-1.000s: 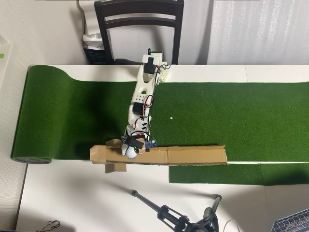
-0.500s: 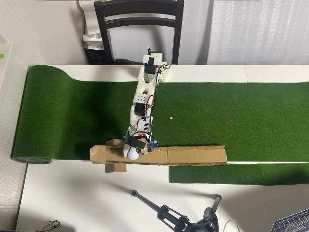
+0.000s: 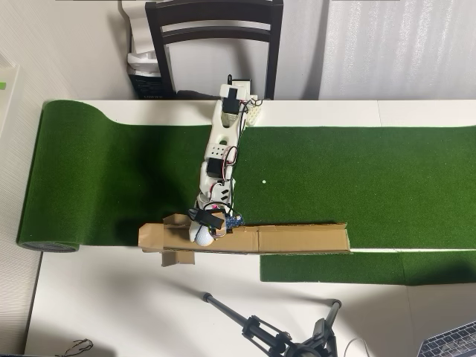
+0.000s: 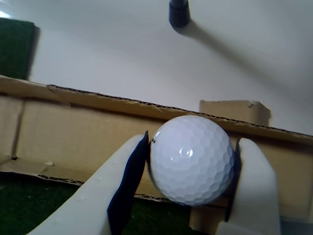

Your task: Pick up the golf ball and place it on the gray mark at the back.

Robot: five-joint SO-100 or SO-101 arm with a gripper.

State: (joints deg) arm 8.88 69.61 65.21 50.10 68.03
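**White ball pinched over the cardboard strip**

White and dimpled, the small round golf ball (image 4: 191, 159) sits squeezed between the two pale plastic fingers (image 4: 257, 188) of the robot's gripper (image 3: 204, 230), whose dark inner pads press on both of its sides. In the overhead view the ball (image 3: 202, 236) hangs at the arm's tip, over the left part of the long brown corrugated cardboard strip (image 3: 297, 239) that lies along the near edge of the green artificial turf mat (image 3: 357, 178).

The step in hand looks like the placing — the ball is gripped and sits above the cardboard. The gray mark is not visible in either view (probably hidden beneath ball and claw), so I cannot tell how well they line up. The next move calls for a gentle lowering onto the mark and a slow release, since a round ball rolls easily.
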